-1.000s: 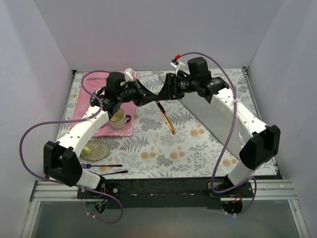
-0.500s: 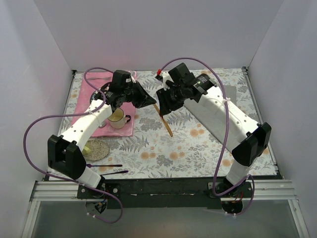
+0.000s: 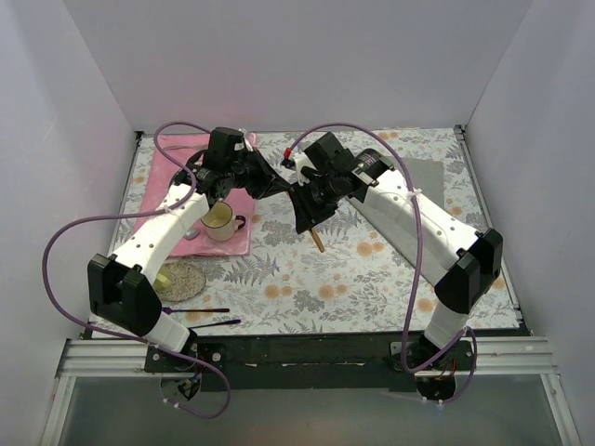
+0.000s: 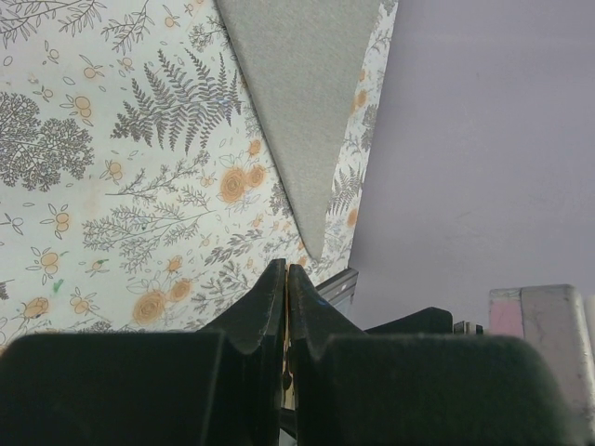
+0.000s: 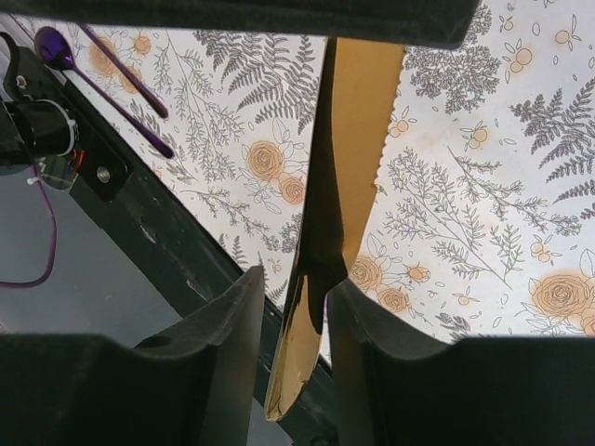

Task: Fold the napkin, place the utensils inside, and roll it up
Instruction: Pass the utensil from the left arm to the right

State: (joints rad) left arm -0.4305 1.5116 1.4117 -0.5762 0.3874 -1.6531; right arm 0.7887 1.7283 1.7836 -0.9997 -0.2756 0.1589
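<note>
Knife (image 5: pixel 358 139) raised between both arms, napkin (image 3: pixel 428 172) far aside.
The right gripper (image 5: pixel 296 282) has narrow jaws on both sides of the knife; I cannot tell if they press it. The left gripper (image 4: pixel 286 269) is closed on a thin tan edge, seemingly the knife's end. The napkin lies flat at the far right, well apart.

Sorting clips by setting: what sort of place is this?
Probably a lab booth staged as a dining table: plain pale walls box in a floral tablecloth, a cup sits on a pink placemat, and two robot arms are mounted at the front.
</note>
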